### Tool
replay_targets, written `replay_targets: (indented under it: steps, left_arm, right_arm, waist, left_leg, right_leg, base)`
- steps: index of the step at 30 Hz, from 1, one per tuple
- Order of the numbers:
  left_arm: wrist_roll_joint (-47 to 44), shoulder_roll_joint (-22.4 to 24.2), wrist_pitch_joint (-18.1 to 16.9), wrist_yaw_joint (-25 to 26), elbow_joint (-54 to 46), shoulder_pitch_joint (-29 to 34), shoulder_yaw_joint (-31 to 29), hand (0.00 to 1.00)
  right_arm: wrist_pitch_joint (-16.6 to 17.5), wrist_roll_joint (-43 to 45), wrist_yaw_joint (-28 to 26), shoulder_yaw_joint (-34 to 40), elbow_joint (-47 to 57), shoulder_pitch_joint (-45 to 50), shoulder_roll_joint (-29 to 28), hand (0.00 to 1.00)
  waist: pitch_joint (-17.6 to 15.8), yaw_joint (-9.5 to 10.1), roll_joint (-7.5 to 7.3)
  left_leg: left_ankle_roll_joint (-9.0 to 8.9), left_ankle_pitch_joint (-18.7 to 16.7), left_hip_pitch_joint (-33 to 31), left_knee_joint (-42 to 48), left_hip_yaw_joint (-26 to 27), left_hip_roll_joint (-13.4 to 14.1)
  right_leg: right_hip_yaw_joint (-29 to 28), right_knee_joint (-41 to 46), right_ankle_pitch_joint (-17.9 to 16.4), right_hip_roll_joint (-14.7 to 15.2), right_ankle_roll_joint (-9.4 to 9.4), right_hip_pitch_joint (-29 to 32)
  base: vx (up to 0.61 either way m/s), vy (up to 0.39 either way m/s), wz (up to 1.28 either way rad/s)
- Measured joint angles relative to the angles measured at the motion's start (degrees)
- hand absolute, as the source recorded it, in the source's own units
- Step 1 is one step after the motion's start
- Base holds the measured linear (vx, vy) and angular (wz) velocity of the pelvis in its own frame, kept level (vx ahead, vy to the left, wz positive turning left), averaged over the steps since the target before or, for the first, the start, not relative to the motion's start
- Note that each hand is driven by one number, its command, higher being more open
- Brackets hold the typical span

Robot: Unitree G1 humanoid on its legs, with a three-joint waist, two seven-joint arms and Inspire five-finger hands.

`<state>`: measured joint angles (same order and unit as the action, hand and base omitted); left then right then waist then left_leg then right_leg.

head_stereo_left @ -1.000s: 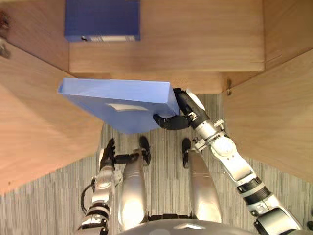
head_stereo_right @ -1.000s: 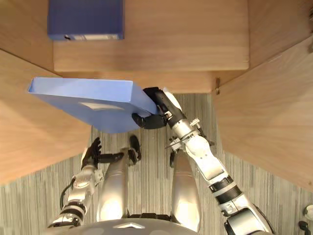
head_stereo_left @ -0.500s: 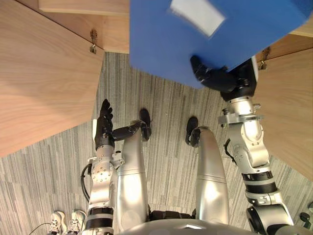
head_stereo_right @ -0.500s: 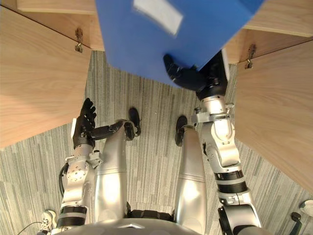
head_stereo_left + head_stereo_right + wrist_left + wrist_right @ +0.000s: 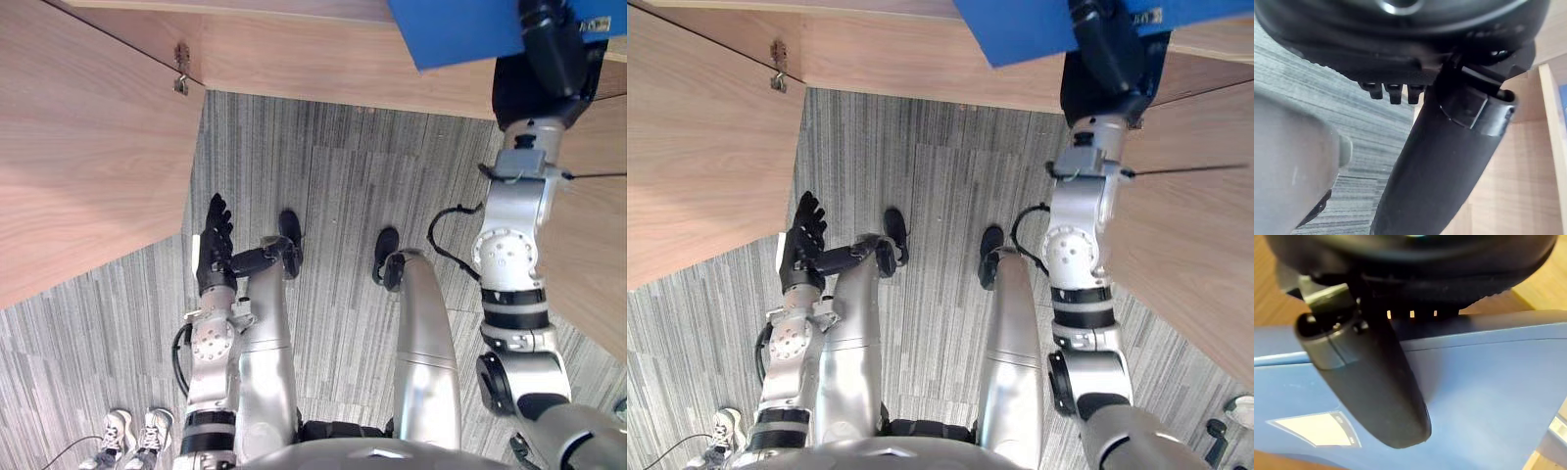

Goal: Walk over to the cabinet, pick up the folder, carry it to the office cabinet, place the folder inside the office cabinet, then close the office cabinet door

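Seen from the head camera looking down, a flat blue folder (image 5: 456, 29) with a smooth, matte face sits at the top right, over the pale wood-grain bottom panel of the cabinet (image 5: 323, 64). The right hand (image 5: 554, 54), dark and blocky, is raised against the folder and overlaps its lower edge. An open wooden left door (image 5: 88, 166) slants across the left side, with a small metal hinge (image 5: 181, 73) at its inner corner. The right door (image 5: 593, 255), of the same wood, stands on the right. Between them lies grey carpet (image 5: 323, 166) with fine stripes. The left hand (image 5: 214, 240) hangs low above the carpet, fingers straight and open, holding nothing. A person's white shoes (image 5: 127, 436) show at the lower left corner.

In the left wrist view, the left hand's rounded black thumb (image 5: 1440, 161) stands out beside a row of short straight fingertips (image 5: 1393, 92), with nothing between them. Striped carpet and light wood lie beyond.

In the right wrist view, the glossy black right thumb (image 5: 1376, 382) presses flat on the folder's smooth blue face, and the fingers go behind its edge, so the hand clamps the folder. A pale label (image 5: 1317, 428) with slanted sides sits on the face.
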<state>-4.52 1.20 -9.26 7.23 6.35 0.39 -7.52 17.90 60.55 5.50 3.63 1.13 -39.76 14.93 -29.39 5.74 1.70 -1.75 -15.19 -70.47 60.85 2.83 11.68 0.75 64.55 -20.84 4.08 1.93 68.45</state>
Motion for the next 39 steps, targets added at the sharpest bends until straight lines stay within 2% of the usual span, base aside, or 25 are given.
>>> replay_targets:
  steps: [7,15,16,20,25,35,39]
  left_arm:
    - [-0.2,0.5,0.8,1.5,2.0,-0.2,0.5,1.00]
    - [-1.8,0.6,1.0,2.9,2.7,-0.9,3.0,1.00]
    - [-1.9,0.8,1.0,3.1,2.7,-1.0,3.3,1.00]
    - [-2.4,1.4,1.0,3.9,2.9,-1.2,4.3,1.00]
    - [-2.6,1.6,1.0,4.1,2.8,-1.3,6.6,1.00]
    - [-2.7,1.6,1.6,3.4,2.8,-1.2,9.8,1.00]
    - [-2.7,1.5,1.8,3.3,2.7,-1.2,10.4,1.00]
  right_arm:
    - [0.4,5.5,5.0,1.1,-7.3,-6.2,-1.4,0.00]
    - [1.3,10.5,11.4,5.6,-17.8,-18.9,-1.2,0.00]
    - [1.3,11.1,11.5,6.1,-18.3,-19.8,-1.1,1.00]
    - [1.4,11.8,13.8,8.2,-23.4,-25.6,-0.1,1.00]
    - [1.5,12.4,17.1,10.8,-25.9,-28.5,1.1,1.00]
    - [1.5,12.8,17.7,10.1,-27.0,-29.7,3.5,1.00]
    - [1.5,12.4,17.6,7.6,-27.0,-29.7,5.5,1.00]
  waist:
    - [0.1,0.08,0.11]
    - [0.2,0.16,0.32]
    - [0.2,0.16,0.32]
    - [0.3,0.20,0.53]
    - [0.7,0.54,0.94]
    - [1.0,0.40,1.22]
    - [1.0,0.26,1.29]
  left_leg:
    - [-0.67,0.9,2.2,-2.7,-0.5,-0.1]
    - [-1.36,3.6,3.7,-7.8,-0.9,-0.5]
    - [-1.37,3.9,3.7,-8.4,-0.9,-0.6]
    - [-1.92,5.8,4.3,-11.1,-1.7,-0.8]
    - [-2.37,7.2,4.9,-13.5,-2.2,-1.1]
    - [-2.76,8.3,6.4,-15.6,-2.2,-1.0]
    - [-2.77,8.3,6.8,-15.8,-2.2,-0.9]
  right_leg:
    - [0.9,-2.5,0.3,0.0,-0.22,-2.5]
    - [2.3,-6.0,1.6,0.1,-1.19,-3.8]
    - [2.4,-6.3,1.7,0.1,-1.28,-3.8]
    - [3.5,-8.4,2.6,0.1,-1.84,-4.3]
    - [4.5,-9.9,3.2,0.2,-2.36,-5.0]
    - [5.1,-11.1,3.7,0.1,-2.99,-6.2]
    - [5.1,-11.7,4.0,0.0,-2.97,-6.6]
  base:
    - [0.00,0.085,0.04]
    - [0.00,0.070,0.07]
    - [0.00,0.050,0.11]
    - [0.00,0.054,0.09]
    - [-0.01,0.059,0.09]
    - [0.00,0.059,0.02]
    - [0.00,0.070,-0.02]
